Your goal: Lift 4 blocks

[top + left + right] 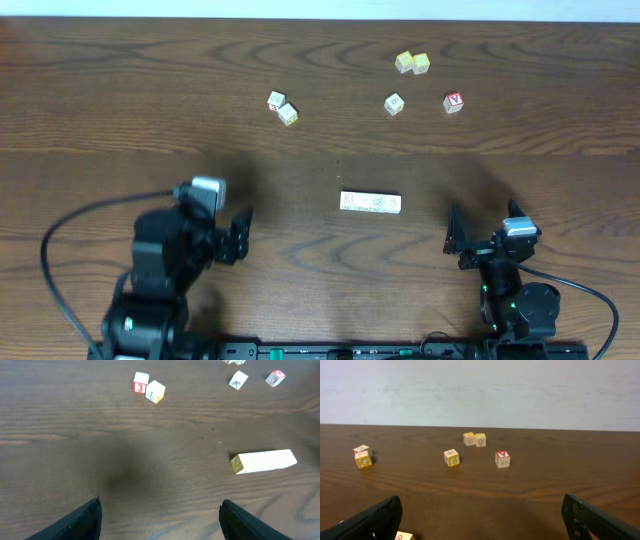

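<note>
1. Four blocks [370, 203] lying end to end in one touching row, between both arms, untouched.
2. Left gripper [161, 505] and right gripper [481, 502] spread wide, holding nothing.
3. Risk of buckling the row through uneven end pressure, spilling blocks.

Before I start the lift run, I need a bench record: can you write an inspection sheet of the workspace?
Surface: dark wood-grain table; no spills seen.
Job's things: four blocks touching in one row, mid-table.
Clutter: six loose cubes farther back, two close pairs and two singles.
Grippers: left gripper and right gripper both open, holding nothing.
Cables: left cable and right cable, both black, loop out over the table.
Surroundings: pale wall behind the table.
</note>
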